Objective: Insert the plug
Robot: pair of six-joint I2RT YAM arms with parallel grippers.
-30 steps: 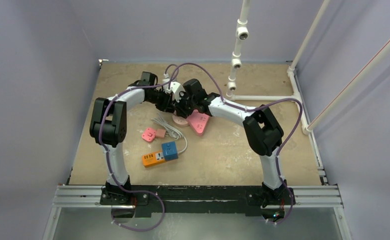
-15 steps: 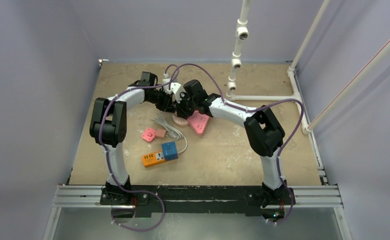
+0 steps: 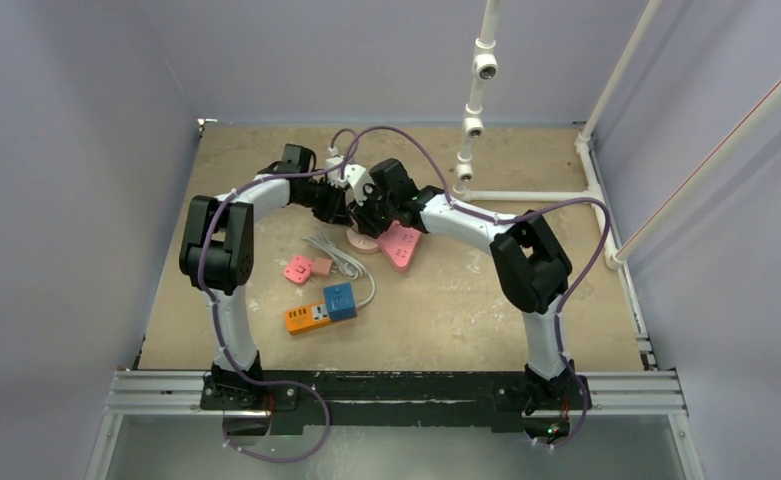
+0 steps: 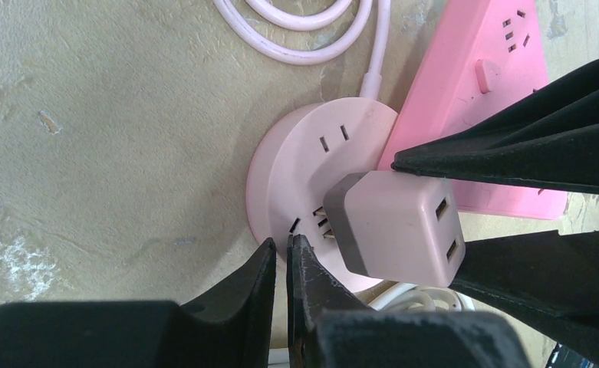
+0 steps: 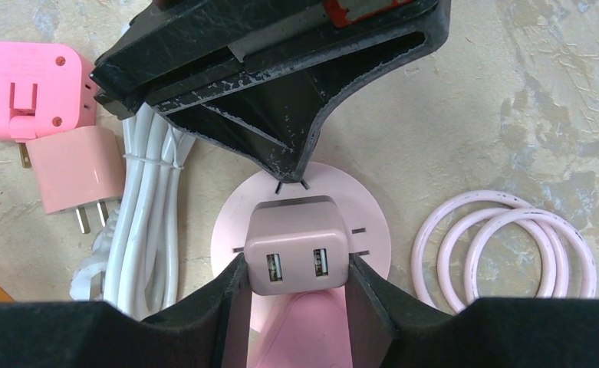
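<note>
The right gripper (image 5: 296, 272) pinches the plug (image 5: 296, 241) by its sides, with the prongs down on the round socket (image 5: 369, 218) mid-table. The left gripper (image 4: 281, 261), fingers pressed together, has its tips at the socket's rim. A pink strip (image 4: 472, 92) lies just right of the socket.

High rear overhead view, 2 close wrist views facing down, sharing round socket (image 4: 296, 176)

You are looking at an orange power strip (image 3: 307, 318) lying toward the tabletop's (image 3: 446, 310) near-left corner, a blue cube adapter (image 3: 340, 300) sitting at its right end. A pink square adapter (image 5: 31, 88) and small pink charger (image 5: 72, 175) are lying touching, beside a bundled white cable (image 5: 146, 222). White pipework (image 3: 474, 100) is standing toward the far-right corner.
</note>
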